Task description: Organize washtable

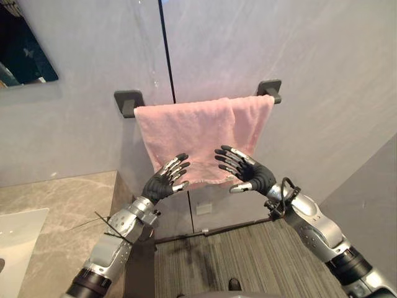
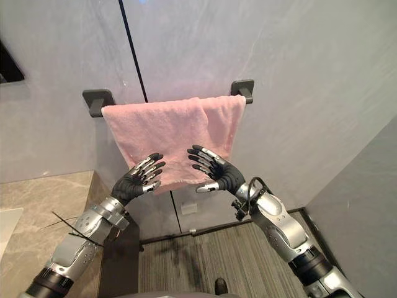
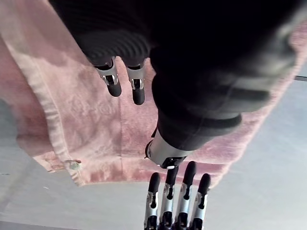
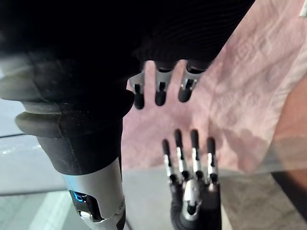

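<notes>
left robot hand and right robot hand, fingers spread and holding nothing, hover mid-frame before the pink towel; an uneven tug could drag it off the rail.

no legible text, no labels, numbers or signs on the pink towel or wall
</notes>
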